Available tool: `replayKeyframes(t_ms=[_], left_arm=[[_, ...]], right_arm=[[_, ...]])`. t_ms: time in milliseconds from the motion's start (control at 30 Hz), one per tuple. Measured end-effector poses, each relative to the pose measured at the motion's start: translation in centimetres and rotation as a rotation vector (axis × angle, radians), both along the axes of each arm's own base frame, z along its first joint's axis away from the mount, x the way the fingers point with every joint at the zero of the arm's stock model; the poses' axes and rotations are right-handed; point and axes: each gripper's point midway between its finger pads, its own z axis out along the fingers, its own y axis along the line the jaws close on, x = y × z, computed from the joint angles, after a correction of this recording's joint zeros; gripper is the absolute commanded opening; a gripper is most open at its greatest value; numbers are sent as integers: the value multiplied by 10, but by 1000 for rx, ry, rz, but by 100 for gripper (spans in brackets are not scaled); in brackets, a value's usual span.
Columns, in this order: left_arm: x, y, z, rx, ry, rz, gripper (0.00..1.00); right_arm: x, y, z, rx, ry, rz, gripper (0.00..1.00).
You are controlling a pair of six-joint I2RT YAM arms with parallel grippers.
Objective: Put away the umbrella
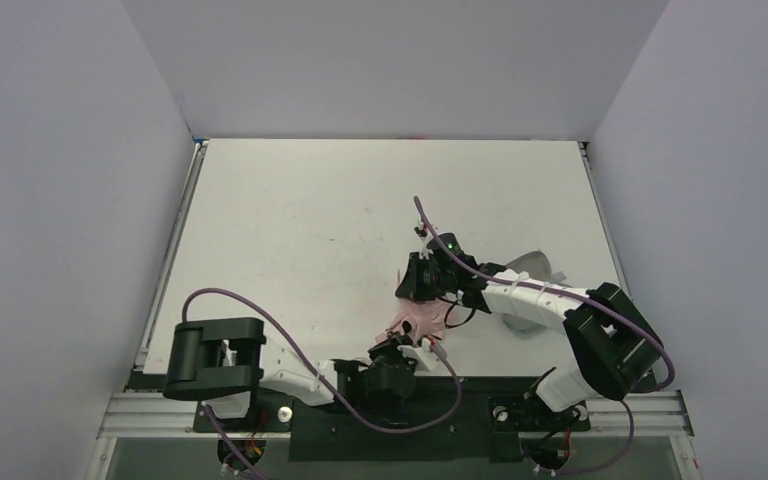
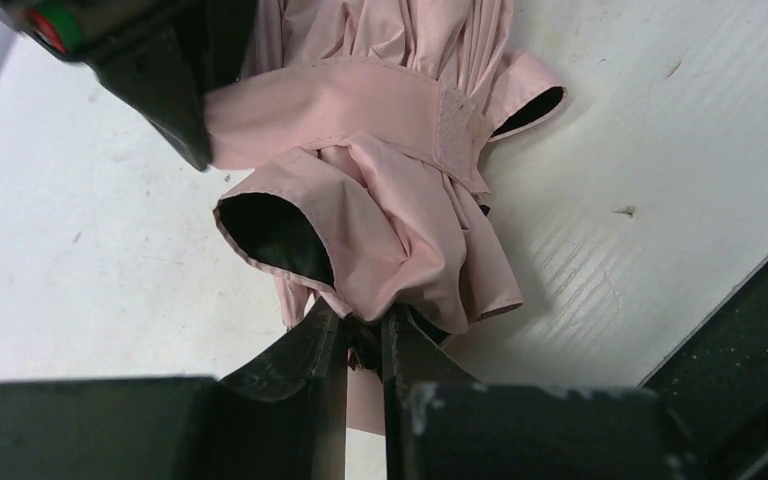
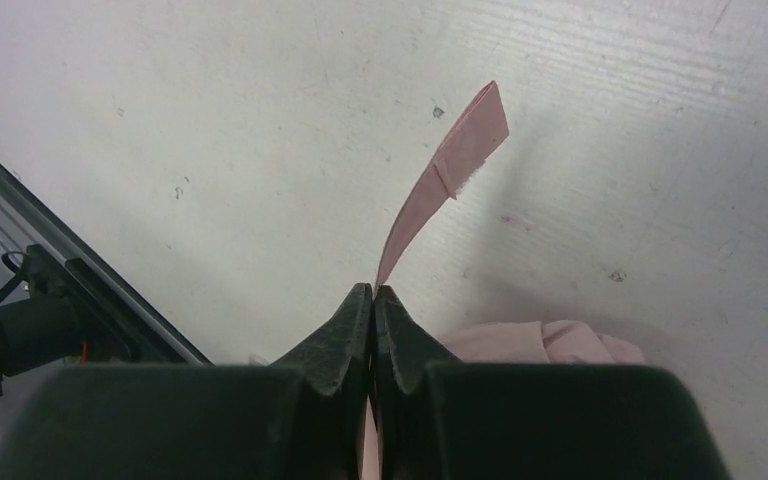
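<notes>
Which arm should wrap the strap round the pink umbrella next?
Probably the right: the right gripper is shut on the thin pink fabric strap. The left gripper pinches the bunched canopy of the pale pink folding umbrella, steadying it.

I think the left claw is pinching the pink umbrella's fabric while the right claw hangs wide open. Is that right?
Not quite. The right claw is not open: it is shut tight, pinching the thin pink strap of the umbrella, as the right wrist view shows. The left claw is indeed pinching the umbrella's fabric.
</notes>
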Motion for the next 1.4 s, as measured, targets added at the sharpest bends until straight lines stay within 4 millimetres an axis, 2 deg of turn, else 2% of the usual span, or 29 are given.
replayKeyframes(t_ms=[200, 400, 433, 500, 533, 600, 700, 733, 967, 1200, 1300, 1400], left_arm=[[-4, -8, -5, 120, -139, 37, 0], [-4, -9, -7, 178, -204, 85, 0], [-4, -9, -7, 179, -207, 91, 3], [-4, -9, -7, 182, -206, 99, 16], [-4, -9, -8, 184, -204, 101, 27], [-4, -8, -8, 182, -193, 109, 40], [-3, -5, -9, 173, -161, 115, 54], [-3, -4, -8, 167, -147, 114, 61], [-7, -2, 17, 36, -11, 74, 99], [-16, -9, 42, -120, 215, -56, 97], [-14, -7, 52, -196, 303, -107, 97], [-5, 0, 54, -243, 373, -132, 97]], right_arm=[[-13, -4, -37, -7, 65, -5, 0], [-13, -1, -40, 52, 36, -23, 0], [-13, -1, -40, 59, 31, -26, 0], [-13, -2, -39, 73, 14, -37, 0], [-13, -2, -39, 80, 7, -42, 0], [-13, -4, -40, 86, -9, -54, 0], [-17, -10, -48, 69, -7, -70, 0], [-18, -13, -51, 58, -4, -78, 0], [-23, -21, -62, 28, 3, -92, 0], [-22, -21, -62, 25, 0, -96, 0], [-22, -21, -62, 25, -1, -97, 0], [-22, -21, -62, 25, -2, -98, 0]])
